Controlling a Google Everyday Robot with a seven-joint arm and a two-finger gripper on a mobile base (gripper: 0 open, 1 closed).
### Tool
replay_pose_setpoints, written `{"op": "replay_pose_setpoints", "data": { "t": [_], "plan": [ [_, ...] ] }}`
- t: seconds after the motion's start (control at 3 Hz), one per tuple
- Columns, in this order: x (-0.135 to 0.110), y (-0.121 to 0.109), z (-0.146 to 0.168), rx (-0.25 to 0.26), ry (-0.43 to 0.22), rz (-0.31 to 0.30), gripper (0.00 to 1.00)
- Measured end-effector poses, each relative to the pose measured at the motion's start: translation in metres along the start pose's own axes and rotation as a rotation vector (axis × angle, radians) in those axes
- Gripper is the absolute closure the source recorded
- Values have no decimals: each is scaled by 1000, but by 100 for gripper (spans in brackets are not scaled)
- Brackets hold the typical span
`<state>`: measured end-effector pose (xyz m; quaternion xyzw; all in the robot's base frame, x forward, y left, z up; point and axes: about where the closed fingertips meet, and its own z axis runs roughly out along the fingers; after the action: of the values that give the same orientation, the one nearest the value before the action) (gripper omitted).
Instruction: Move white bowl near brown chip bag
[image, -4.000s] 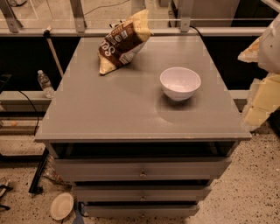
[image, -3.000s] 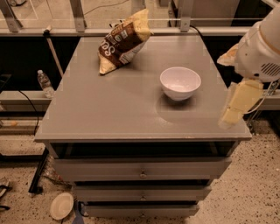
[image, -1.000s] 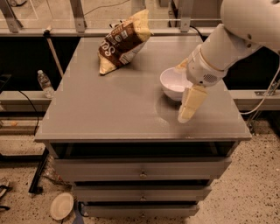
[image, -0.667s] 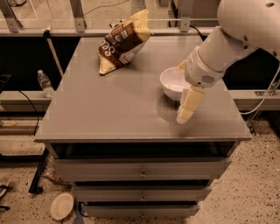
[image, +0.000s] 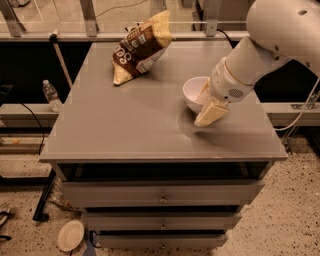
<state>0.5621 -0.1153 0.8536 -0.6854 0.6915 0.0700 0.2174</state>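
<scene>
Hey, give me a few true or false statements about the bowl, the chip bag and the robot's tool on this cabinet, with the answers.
1. The brown chip bag lies toward the back of the cabinet top. True.
2. The white bowl touches the brown chip bag. False: bare surface separates them.
3. The tool is at the white bowl's front right rim. True.
4. The water bottle stands on the cabinet top. False: it is off the cabinet, lower down on the view's left.

Half-hidden white bowl (image: 192, 91), cut-off arm (image: 262, 52)
The gripper (image: 209, 111) sits over the bowl's right side, covering that rim; up and right of it, the arm runs out of view.
</scene>
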Motion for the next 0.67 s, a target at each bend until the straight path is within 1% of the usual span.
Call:
{"op": "replay_pose_setpoints", "data": {
  "t": [0.33,0.67],
  "plan": [
    [0,-5,2,7,-9,-3,73],
    [-3,-18,-7,57,-14,-15,95]
  ]
}}
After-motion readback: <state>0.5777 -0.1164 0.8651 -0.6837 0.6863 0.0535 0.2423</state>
